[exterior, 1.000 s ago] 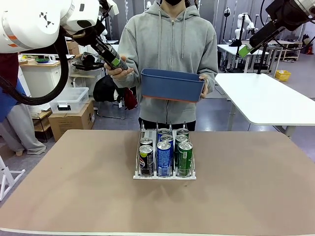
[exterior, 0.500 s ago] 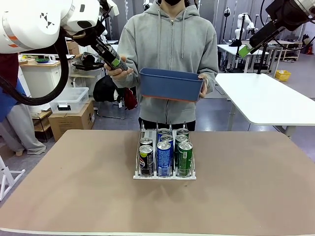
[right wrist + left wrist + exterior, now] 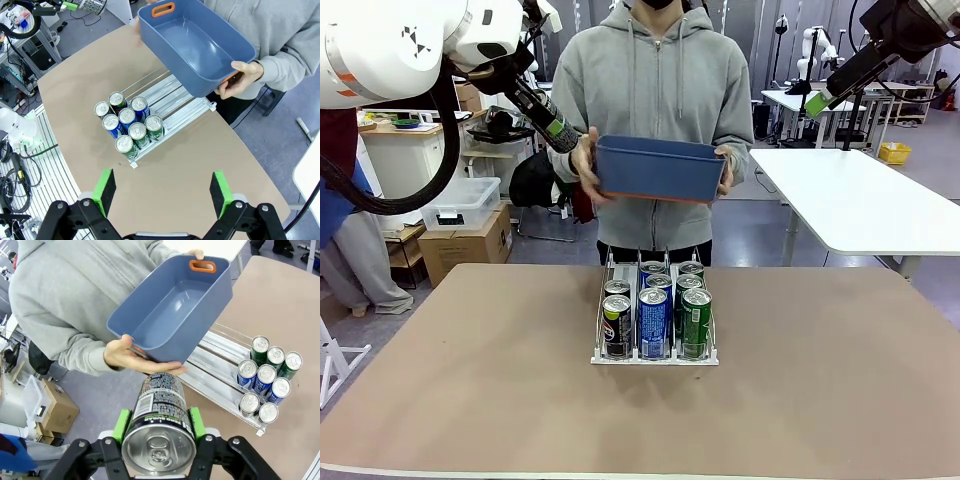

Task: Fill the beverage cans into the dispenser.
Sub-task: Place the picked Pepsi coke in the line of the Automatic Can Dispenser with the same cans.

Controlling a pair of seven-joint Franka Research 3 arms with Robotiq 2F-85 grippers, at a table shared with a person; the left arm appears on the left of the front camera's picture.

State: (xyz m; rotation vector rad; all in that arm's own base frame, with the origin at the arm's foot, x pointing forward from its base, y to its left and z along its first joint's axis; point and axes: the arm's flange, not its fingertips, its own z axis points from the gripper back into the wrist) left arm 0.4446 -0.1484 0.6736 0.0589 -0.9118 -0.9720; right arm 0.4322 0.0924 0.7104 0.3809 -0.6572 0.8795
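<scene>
Dispenser back lanes free; left gripper clamps black can.

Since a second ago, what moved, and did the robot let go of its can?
The person's hand left the black can and took hold of the blue bin, which rose a little. The left gripper stays shut on that can. The right gripper, dispenser and its eight cans stayed put.

No legible text on any can.
</scene>
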